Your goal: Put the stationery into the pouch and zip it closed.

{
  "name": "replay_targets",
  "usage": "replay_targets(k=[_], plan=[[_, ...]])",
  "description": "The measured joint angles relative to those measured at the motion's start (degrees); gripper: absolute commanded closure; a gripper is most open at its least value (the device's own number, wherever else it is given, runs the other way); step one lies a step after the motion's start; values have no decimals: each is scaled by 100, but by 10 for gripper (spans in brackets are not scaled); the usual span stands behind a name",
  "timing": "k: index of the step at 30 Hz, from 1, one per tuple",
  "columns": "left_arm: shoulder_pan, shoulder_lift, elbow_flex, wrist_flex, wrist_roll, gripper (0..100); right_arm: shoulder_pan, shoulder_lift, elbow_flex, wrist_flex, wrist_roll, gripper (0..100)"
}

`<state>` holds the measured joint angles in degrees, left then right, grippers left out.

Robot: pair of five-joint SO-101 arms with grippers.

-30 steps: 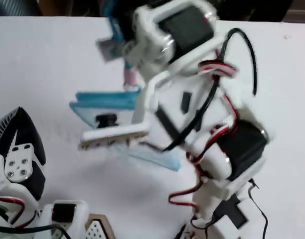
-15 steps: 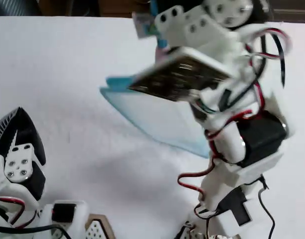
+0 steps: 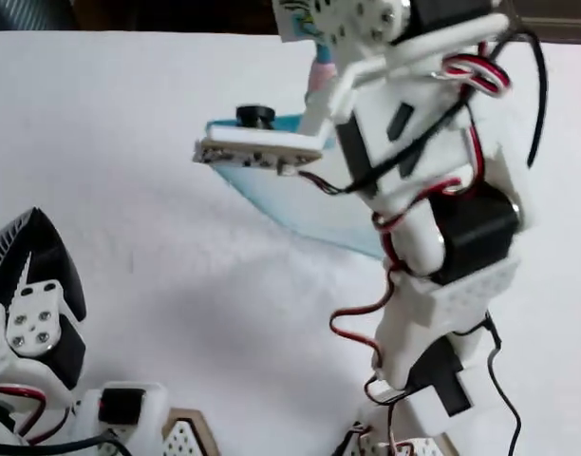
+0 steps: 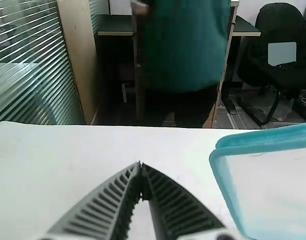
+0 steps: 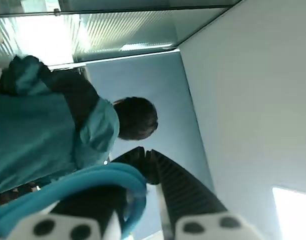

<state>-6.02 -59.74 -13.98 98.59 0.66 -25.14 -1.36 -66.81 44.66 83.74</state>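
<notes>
From above, the blue pouch [image 3: 305, 204] is held up tilted, upper centre. Left wrist: left gripper [image 4: 140, 166] clenched on nothing, pouch at lower right. Right wrist: right gripper [image 5: 145, 154] holds the pouch's strap loop. Loading looks unstarted to me; next it wants laying flat and opening.

The white tabletop [image 3: 129, 95] is bright and evenly lit from overhead. Only a faint grey shadow lies under the raised arm [image 3: 461, 237] and the blue pouch [image 3: 309, 209]. Up at the ceiling, a light strip [image 5: 143, 46] and a corner panel [image 5: 293, 210] glare white. Beneath the far desk [image 4: 118, 31] it's dim.
</notes>
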Motion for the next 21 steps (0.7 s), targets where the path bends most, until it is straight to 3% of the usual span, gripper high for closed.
replay_targets(k=[5, 9, 16, 21], plan=[[0, 0, 0, 0, 0, 976, -9, -9, -9, 167, -1125, 982], [0, 0, 9, 0, 0, 976, -9, -9, -9, 897, -2277, 982], [-360, 0, 35, 0, 0, 976, -255, 44, 70, 2171, -5116, 981], [-563, 0, 35, 0, 0, 976, -492, 615, 536, 2163, -6760, 981]])
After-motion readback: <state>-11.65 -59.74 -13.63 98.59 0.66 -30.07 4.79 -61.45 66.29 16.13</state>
